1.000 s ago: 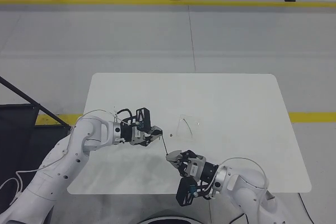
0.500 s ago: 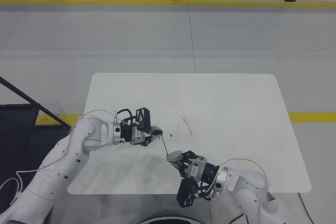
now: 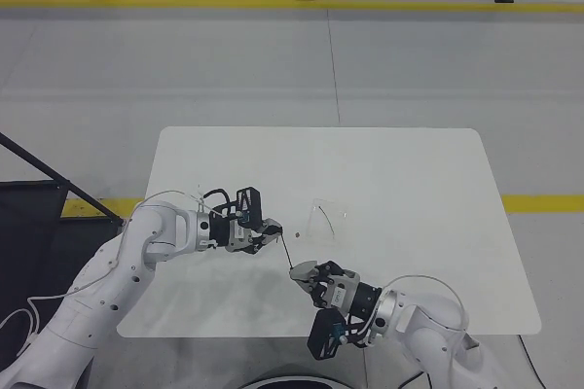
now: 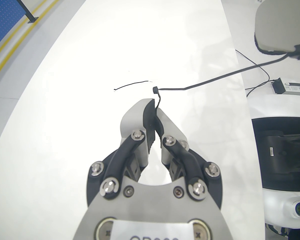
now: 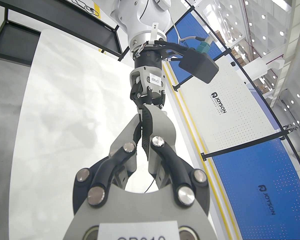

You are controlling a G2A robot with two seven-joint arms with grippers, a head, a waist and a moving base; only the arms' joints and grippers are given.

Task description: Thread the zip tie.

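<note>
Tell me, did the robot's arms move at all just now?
Nothing visibly changed. The left gripper and the right gripper both stay shut on the zip tie, which is stretched between them above the table.

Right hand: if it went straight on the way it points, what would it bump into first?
Most likely the left hand, straight ahead, gripping the other end of the zip tie the right hand holds. How near they are is unclear.
</note>
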